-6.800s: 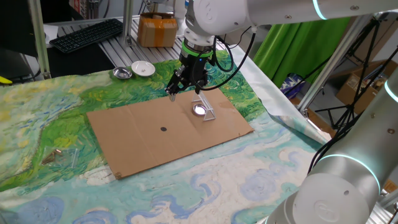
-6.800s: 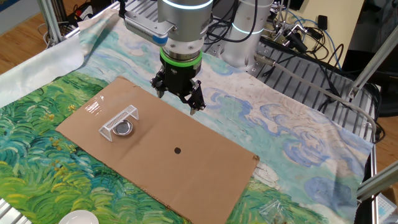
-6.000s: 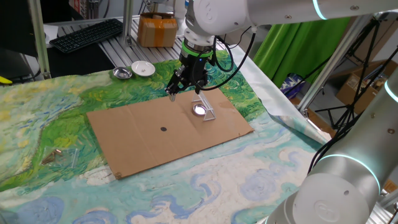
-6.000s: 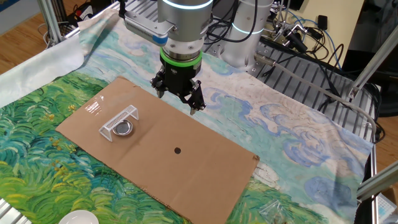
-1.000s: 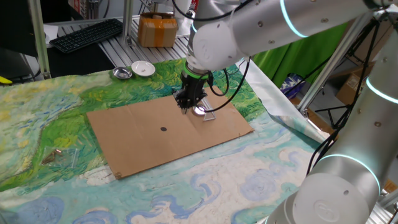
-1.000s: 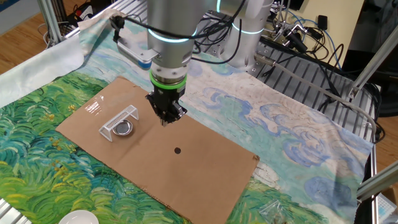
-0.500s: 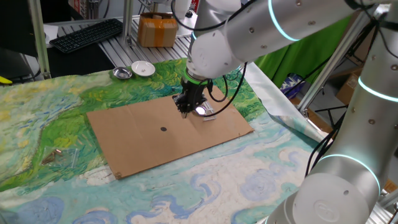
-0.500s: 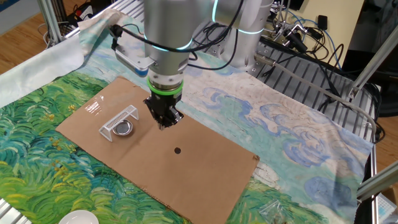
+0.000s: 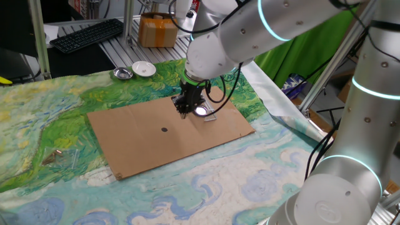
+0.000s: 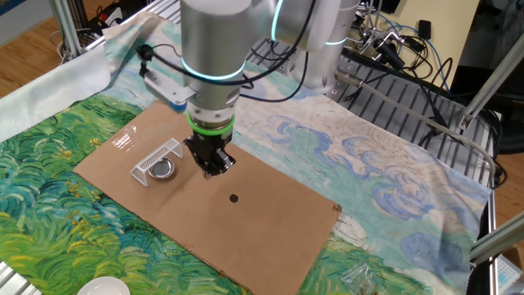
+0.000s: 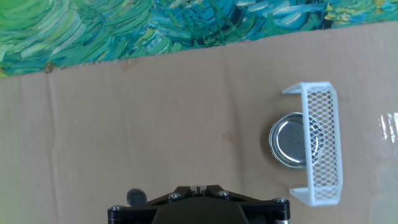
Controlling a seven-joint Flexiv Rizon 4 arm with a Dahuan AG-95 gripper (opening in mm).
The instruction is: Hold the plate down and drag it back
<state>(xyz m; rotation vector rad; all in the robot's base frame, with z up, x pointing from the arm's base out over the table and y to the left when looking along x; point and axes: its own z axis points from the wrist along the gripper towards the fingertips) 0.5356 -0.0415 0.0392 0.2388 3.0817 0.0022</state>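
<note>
The plate (image 11: 295,141) is a tiny shiny silver dish on a brown cardboard sheet (image 9: 144,140), tucked under a white mesh bracket (image 11: 322,149). It also shows in one fixed view (image 9: 200,110) and the other fixed view (image 10: 162,170). My gripper (image 10: 210,170) hangs low over the cardboard just beside the plate, fingers pressed together into a point and holding nothing. In one fixed view my gripper (image 9: 183,111) is left of the plate. In the hand view my gripper (image 11: 198,188) sits at the bottom edge, with the plate off to the right.
A black dot (image 10: 234,197) marks the cardboard's middle. A white bowl (image 9: 144,69) and another small silver dish (image 9: 122,74) sit at the cloth's far edge by a keyboard (image 9: 87,34). Clear plastic pieces (image 9: 62,157) lie off the cardboard.
The gripper's fingers have closed from spread to shut. The arm has come down and moved across the cardboard towards the plate. The plate and bracket have not moved.
</note>
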